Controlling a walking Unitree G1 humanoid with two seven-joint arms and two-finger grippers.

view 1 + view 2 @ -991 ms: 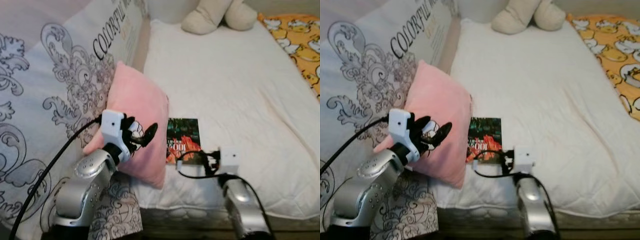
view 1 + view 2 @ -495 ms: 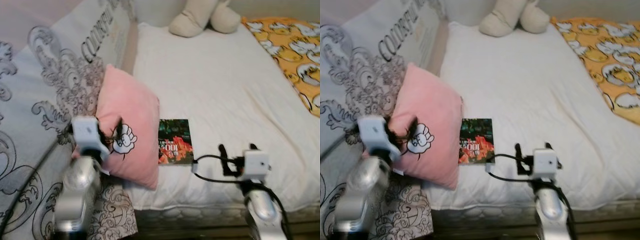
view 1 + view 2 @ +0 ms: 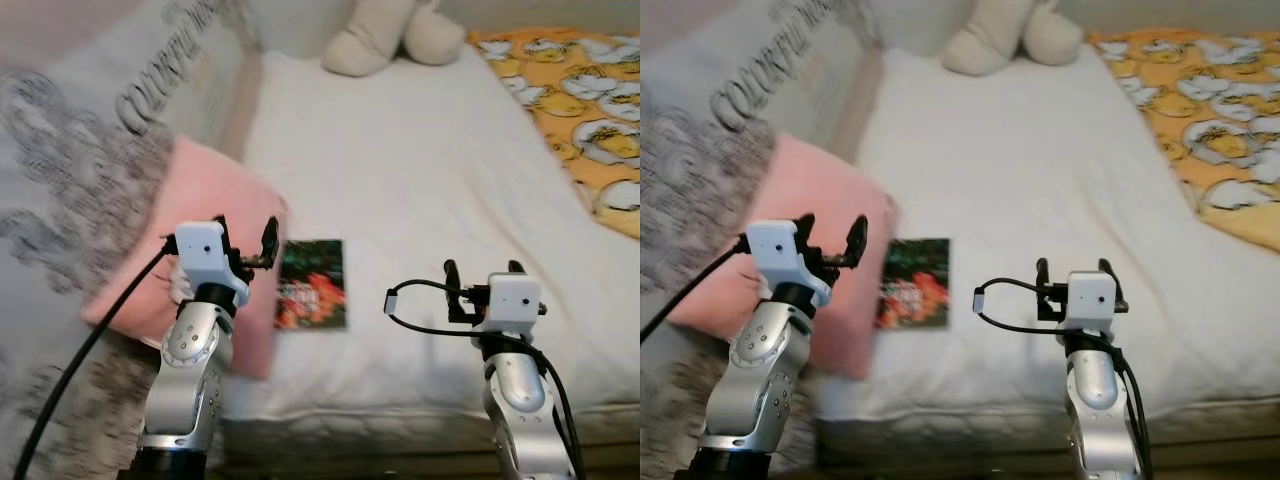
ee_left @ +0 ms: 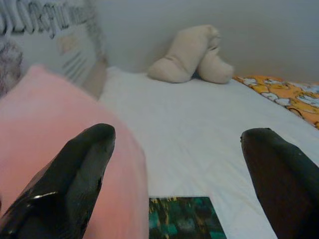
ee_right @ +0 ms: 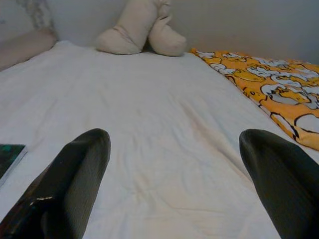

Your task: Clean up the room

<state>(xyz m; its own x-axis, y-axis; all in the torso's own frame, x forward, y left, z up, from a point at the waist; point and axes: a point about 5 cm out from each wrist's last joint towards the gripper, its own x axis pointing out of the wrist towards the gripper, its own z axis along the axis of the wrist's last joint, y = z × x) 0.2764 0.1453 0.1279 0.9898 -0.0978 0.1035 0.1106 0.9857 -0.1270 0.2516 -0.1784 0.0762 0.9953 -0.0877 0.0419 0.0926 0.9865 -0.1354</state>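
Book [image 3: 312,284] flat on quilted bed [image 3: 420,170], soft pink pillow [image 3: 150,260] beside, grippers (both empty) spread wide

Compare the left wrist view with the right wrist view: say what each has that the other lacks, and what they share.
Left wrist view, not the right: the open left gripper, the pink pillow close by it, and the lettered cover. Right wrist view, not the left: the open right gripper over bare sheet; a dull pink edge at the far side may be the pillow, I cannot tell. Both: the plush, the orange blanket, the white bed and the book.
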